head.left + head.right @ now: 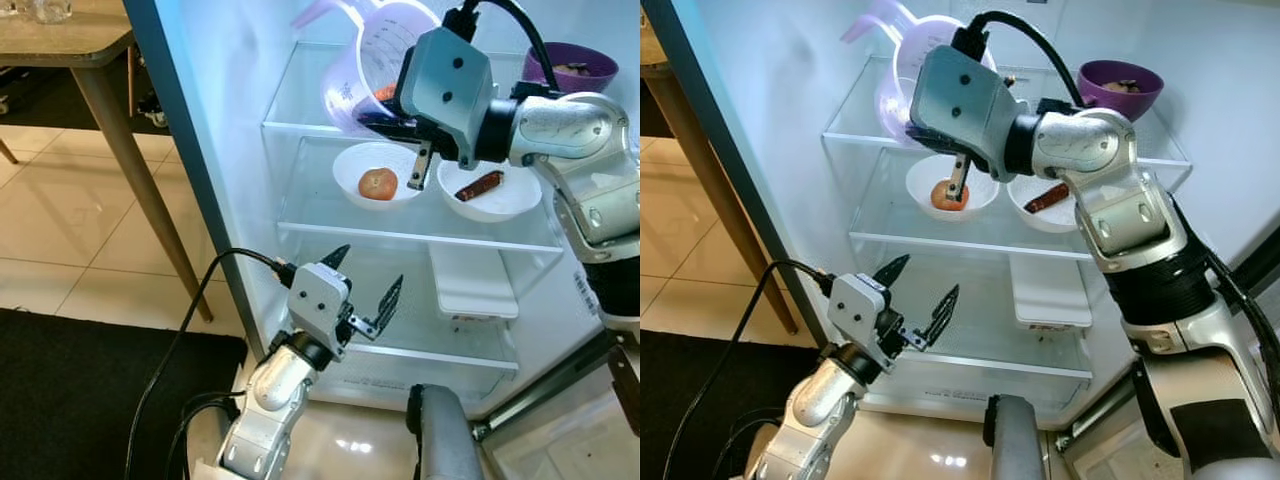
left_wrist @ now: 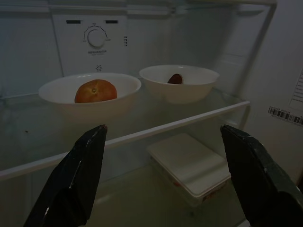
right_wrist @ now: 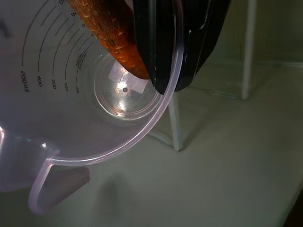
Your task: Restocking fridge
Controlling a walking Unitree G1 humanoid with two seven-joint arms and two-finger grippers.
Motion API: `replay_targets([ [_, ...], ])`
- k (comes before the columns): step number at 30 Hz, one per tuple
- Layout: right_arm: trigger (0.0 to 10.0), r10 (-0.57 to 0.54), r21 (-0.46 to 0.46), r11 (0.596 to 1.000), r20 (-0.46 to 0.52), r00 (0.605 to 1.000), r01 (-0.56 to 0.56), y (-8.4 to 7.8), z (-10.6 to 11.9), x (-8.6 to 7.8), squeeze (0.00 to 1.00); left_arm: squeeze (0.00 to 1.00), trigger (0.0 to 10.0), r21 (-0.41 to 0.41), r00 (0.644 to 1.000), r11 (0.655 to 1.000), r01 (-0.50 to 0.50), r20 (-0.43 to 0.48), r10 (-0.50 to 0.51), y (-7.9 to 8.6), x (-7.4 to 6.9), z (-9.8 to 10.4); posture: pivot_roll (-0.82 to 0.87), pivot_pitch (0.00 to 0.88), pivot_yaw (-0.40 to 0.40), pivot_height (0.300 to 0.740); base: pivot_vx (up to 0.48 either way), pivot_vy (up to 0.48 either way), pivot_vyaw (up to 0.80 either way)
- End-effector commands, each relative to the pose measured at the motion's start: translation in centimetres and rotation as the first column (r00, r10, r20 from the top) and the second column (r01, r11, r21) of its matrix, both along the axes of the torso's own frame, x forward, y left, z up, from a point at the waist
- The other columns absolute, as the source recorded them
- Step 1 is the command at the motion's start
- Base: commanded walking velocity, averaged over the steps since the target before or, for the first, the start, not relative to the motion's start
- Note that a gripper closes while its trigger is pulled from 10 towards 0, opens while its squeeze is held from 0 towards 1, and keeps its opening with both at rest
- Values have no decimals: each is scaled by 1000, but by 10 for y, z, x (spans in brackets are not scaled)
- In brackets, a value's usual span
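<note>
My right gripper (image 1: 400, 135) is up at the open fridge's top glass shelf (image 1: 300, 125), shut on the rim of a clear plastic measuring jug (image 1: 365, 60). The jug hangs tilted above the shelf. In the right wrist view an orange carrot (image 3: 109, 33) lies inside the jug (image 3: 71, 94), next to my fingers (image 3: 156, 47). My left gripper (image 1: 362, 280) is open and holds nothing, low down in front of the bottom shelf. On the middle shelf stand a white bowl (image 1: 350, 165) holding a tomato (image 2: 95, 91) and a second white bowl (image 1: 515, 200) with a brown piece of food.
A purple bowl (image 1: 570, 65) sits at the top shelf's right. A white lidded box (image 1: 472, 283) lies on the bottom shelf. Left of the fridge stands a wooden table (image 1: 70, 45) on tiles, with a black mat (image 1: 80, 400) in front.
</note>
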State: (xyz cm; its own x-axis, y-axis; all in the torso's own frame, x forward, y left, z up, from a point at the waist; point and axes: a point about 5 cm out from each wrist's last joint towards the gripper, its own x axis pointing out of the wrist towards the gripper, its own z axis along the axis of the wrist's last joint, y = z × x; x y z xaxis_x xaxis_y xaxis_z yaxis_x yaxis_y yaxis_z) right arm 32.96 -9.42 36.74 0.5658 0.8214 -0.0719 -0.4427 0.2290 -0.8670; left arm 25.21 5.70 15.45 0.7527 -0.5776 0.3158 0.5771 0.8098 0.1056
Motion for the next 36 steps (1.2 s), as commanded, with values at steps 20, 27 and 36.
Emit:
replay_targets([
  [20,0,-186,-288,935,97,978,206,-21,1,45,0,0,10000,4,1000,1000,2,-12,-2,-3,-2,-5,-30,102,-35,369,0,0,0],
  [27,0,-262,-342,896,110,959,284,-38,2,54,0,0,10000,3,1000,1000,5,-14,-5,-3,-3,-5,-32,103,-33,369,0,0,0],
  [36,0,-291,-400,863,108,951,310,-56,14,55,0,0,10000,4,1000,1000,3,-15,-3,-3,-2,-5,-34,105,-33,369,0,0,0],
])
